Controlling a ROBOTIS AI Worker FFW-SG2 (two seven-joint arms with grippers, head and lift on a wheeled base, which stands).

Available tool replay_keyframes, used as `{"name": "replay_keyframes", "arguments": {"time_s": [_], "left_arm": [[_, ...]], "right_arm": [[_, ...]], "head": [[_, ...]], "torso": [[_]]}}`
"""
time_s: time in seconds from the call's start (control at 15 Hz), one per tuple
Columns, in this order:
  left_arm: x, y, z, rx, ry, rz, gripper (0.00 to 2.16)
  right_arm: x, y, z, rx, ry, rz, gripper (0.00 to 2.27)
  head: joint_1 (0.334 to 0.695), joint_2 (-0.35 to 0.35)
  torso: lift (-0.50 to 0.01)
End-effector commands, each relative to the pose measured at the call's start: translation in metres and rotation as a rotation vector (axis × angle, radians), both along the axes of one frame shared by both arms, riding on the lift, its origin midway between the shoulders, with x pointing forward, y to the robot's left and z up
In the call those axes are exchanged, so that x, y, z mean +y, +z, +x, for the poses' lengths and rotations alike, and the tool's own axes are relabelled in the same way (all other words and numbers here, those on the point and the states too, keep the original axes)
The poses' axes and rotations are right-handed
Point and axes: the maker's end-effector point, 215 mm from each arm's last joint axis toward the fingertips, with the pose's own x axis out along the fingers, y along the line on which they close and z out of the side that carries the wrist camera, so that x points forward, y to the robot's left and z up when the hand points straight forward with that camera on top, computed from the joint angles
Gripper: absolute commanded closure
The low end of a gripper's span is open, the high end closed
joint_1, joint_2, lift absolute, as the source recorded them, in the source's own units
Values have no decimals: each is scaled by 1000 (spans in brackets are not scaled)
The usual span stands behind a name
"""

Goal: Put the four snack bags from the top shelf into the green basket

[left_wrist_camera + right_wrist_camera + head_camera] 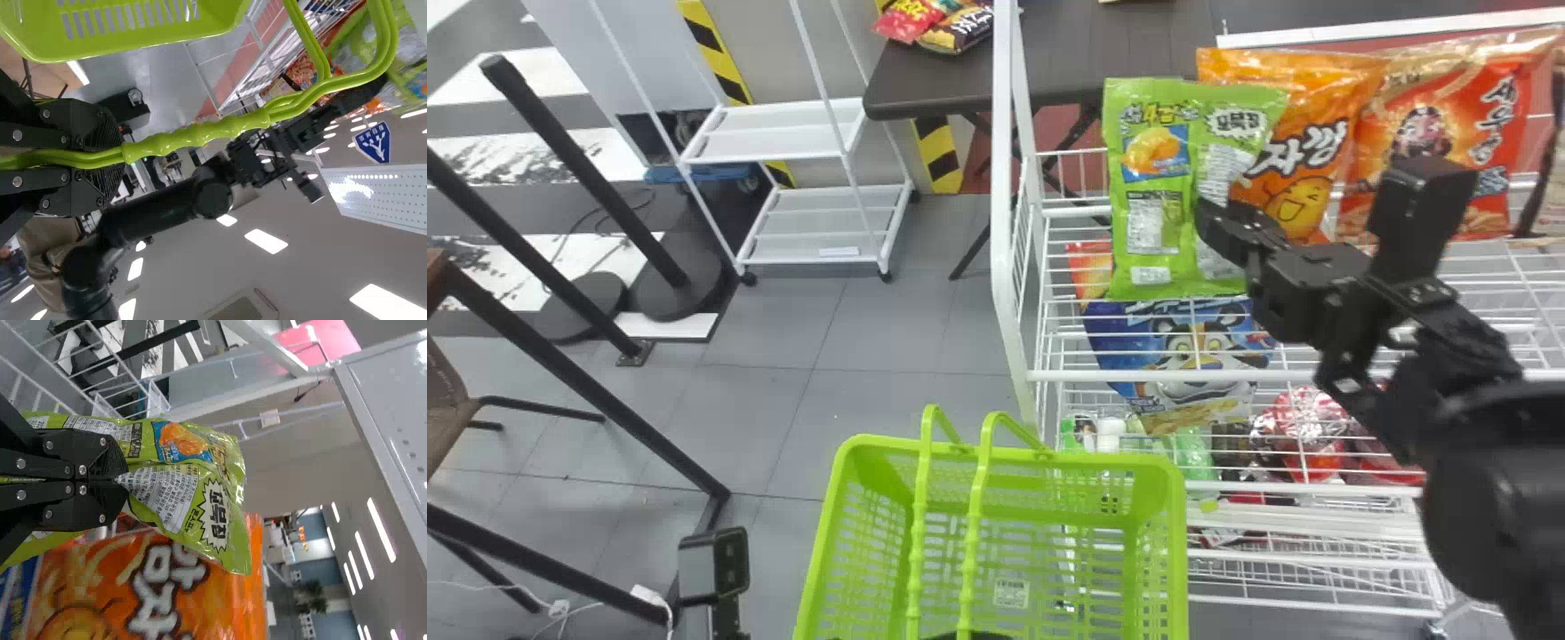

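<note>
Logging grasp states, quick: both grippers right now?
Left gripper: closed on the green basket's handles.
Right gripper: closed, pinching the green snack bag.

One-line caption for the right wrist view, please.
Fingers pinch the green snack bag in front of the orange snack bag, beside white wire shelving.

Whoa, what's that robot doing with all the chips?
The robot's right end effector is pinching a green snack bag at the top shelf. Its left end effector is holding the handles of the green basket. The green bag isn't in the basket yet. An orange bag and a red bag are over at the shelf too.
</note>
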Motion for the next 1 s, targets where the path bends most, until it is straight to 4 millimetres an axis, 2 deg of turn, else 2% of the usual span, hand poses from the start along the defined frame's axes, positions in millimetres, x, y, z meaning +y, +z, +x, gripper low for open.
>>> {"name": "replay_keyframes", "arguments": {"time_s": [0.0,0.13,0.27,0.47,0.53,0.6,0.67,0.87,0.93], "left_arm": [[0,4,6,-10,-4,-8,2148],[-2,6,10,-1,-7,-13,2148],[-5,5,12,-1,-11,-14,2148],[-6,5,11,4,-9,-20,2148],[-6,5,11,6,-7,-21,2148],[-7,4,10,7,-8,-21,2148],[-7,4,10,9,-7,-23,2148],[-9,5,9,8,-12,-25,2148],[-9,5,9,6,-12,-24,2148]], "right_arm": [[-21,-1,-53,60,-17,9,2246],[-27,-3,-102,107,-9,5,2246],[-20,-4,-144,145,17,13,2246],[18,-20,-202,280,134,41,2246],[30,-23,-215,312,169,48,2246],[43,-34,-232,374,210,42,2246],[52,-42,-242,407,240,33,2246],[91,-77,-262,484,320,-8,2246],[104,-89,-269,505,343,-24,2243]], "head": [[695,153],[695,137],[695,127],[695,150],[695,173],[695,229],[695,253],[695,345],[695,350]], "torso": [[0],[0],[0],[0],[0],[0],[0],[0],[0]]}}
